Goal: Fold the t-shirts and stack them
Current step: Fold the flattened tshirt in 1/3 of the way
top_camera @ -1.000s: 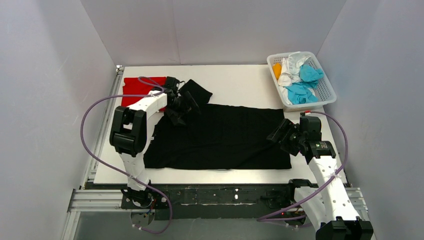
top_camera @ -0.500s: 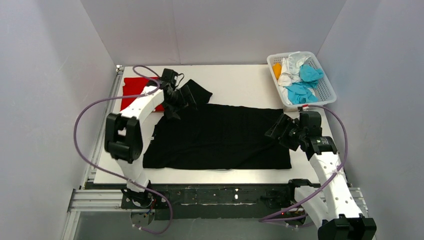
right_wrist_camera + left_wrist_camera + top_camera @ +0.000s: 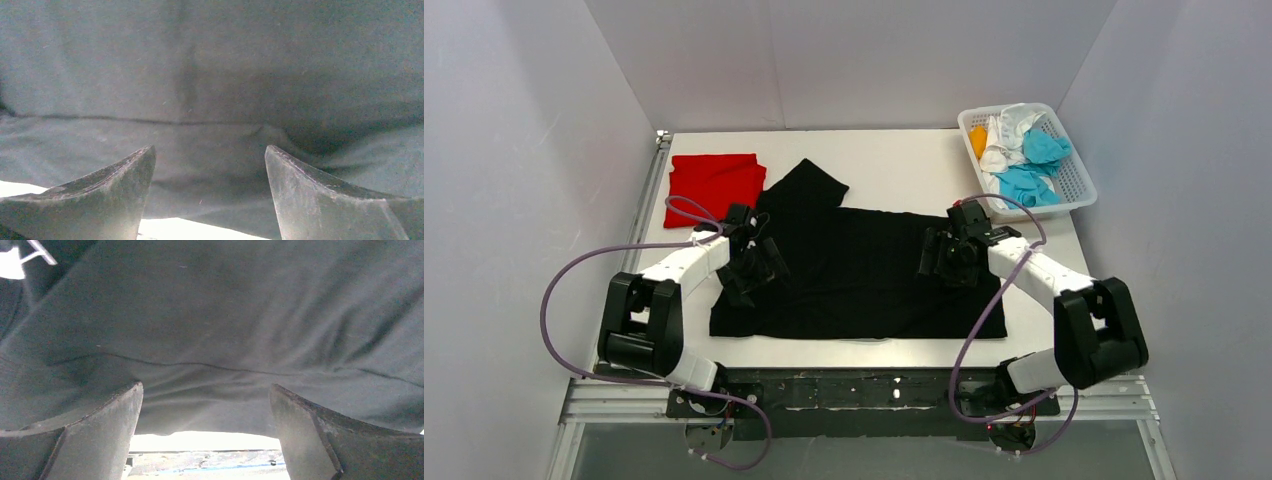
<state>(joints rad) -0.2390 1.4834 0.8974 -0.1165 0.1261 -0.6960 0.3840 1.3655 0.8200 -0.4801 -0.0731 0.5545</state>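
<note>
A large black t-shirt (image 3: 864, 270) lies spread flat on the white table, one sleeve (image 3: 809, 185) pointing to the back. A folded red t-shirt (image 3: 714, 185) lies at the back left. My left gripper (image 3: 759, 268) is open and empty, low over the shirt's left part. In the left wrist view the left gripper (image 3: 205, 387) has black cloth (image 3: 225, 315) between its spread fingers. My right gripper (image 3: 939, 255) is open and empty over the shirt's right part. The right wrist view shows the right gripper (image 3: 209, 150) over black cloth (image 3: 210, 65).
A white lattice basket (image 3: 1076, 175) stands at the back right, holding cyan (image 3: 1029, 183), white (image 3: 1007, 130) and orange (image 3: 978, 140) cloths. Grey walls close in the table on three sides. The table's near edge (image 3: 824, 355) runs just past the shirt's hem.
My left gripper has drawn back from the sleeve at the back left, down over the shirt's left part. My right gripper has moved from the shirt's right edge inward over the cloth.
</note>
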